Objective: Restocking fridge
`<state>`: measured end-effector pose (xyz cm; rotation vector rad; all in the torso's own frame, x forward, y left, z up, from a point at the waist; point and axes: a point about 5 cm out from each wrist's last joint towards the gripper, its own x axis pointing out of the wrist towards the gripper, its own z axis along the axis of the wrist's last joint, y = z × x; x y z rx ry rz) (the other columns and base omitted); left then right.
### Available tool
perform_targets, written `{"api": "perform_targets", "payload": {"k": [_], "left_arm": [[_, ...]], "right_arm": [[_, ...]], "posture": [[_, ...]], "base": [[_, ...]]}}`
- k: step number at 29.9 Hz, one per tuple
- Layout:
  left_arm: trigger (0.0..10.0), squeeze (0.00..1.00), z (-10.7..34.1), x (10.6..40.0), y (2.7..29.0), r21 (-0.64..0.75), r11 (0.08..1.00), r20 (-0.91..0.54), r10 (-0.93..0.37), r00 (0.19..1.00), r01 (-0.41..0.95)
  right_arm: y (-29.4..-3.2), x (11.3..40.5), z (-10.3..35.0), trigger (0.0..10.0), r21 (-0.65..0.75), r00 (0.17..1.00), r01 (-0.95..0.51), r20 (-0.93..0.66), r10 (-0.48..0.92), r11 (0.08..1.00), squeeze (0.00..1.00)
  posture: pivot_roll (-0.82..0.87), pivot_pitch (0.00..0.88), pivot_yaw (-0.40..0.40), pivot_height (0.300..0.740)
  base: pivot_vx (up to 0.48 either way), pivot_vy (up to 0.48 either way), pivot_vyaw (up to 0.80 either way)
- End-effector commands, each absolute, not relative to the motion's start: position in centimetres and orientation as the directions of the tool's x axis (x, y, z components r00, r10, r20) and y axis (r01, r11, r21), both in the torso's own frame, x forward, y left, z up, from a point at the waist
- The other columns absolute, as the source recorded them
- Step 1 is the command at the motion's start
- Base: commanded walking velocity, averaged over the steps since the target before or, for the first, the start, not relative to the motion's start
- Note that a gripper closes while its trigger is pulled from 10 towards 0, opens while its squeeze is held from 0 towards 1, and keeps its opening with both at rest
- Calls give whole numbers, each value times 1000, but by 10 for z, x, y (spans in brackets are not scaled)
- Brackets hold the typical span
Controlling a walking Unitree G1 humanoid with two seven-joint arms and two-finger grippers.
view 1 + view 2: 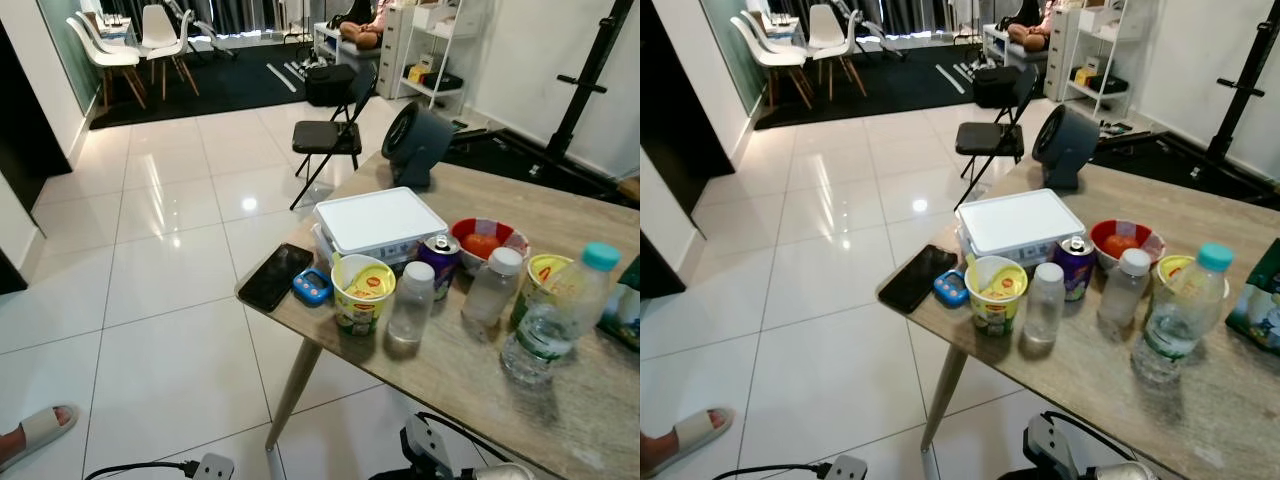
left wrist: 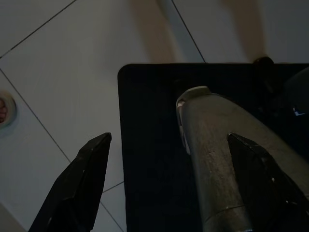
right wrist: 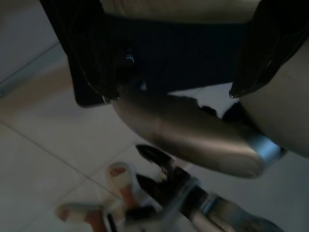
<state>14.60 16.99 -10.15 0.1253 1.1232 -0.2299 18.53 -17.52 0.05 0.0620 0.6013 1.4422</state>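
A wooden table (image 1: 450, 375) carries the goods. On it are a white lidded box (image 1: 380, 222), a purple can (image 1: 440, 262), a red bowl (image 1: 487, 240) holding a tomato, two yellow cup-noodle tubs (image 1: 363, 293) (image 1: 545, 280), two small clear bottles (image 1: 412, 302) (image 1: 493, 287) and a larger blue-capped water bottle (image 1: 555, 315). My left gripper (image 2: 167, 140) hangs open above the floor tiles beside my own leg. My right gripper (image 3: 174, 95) hangs low too, open and holding nothing.
A black phone (image 1: 276, 276) and a small blue gadget (image 1: 312, 286) lie at the table's near-left corner. A grey fan (image 1: 418, 143) stands at the far edge, with a black folding chair (image 1: 328, 135) beyond. A person's sandalled foot (image 1: 35, 435) is on the floor.
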Motion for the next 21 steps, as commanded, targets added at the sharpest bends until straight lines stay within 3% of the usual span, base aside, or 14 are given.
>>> {"api": "perform_targets", "payload": {"k": [1, 11, 18, 21], "left_arm": [[10000, 0, -102, 145, 174, -1, 966, -907, -110, 406, 260], [10000, 0, -102, 143, 172, -3, 963, -909, -115, 400, 269], [10000, 0, -102, 144, 172, -3, 962, -908, -116, 402, 271], [10000, 0, -102, 144, 172, -2, 962, -908, -115, 402, 272]], "right_arm": [[-171, 186, 17, 10000, 375, -23, -923, -288, 957, 91, 0], [-163, 186, 59, 10000, 317, -60, -948, -162, 985, -5, 0], [-158, 202, 89, 10000, 238, 34, -970, -66, 997, 48, 0], [-156, 222, 118, 10000, 135, 173, -977, 31, 984, 167, 0]], "posture": [[-110, 0, 23, 740], [-125, 0, 10, 740], [-123, 0, 11, 740], [-125, 0, 15, 740]], "base": [[0, 0, 0], [0, 0, 0], [0, 0, 0], [0, 0, 0]]}}
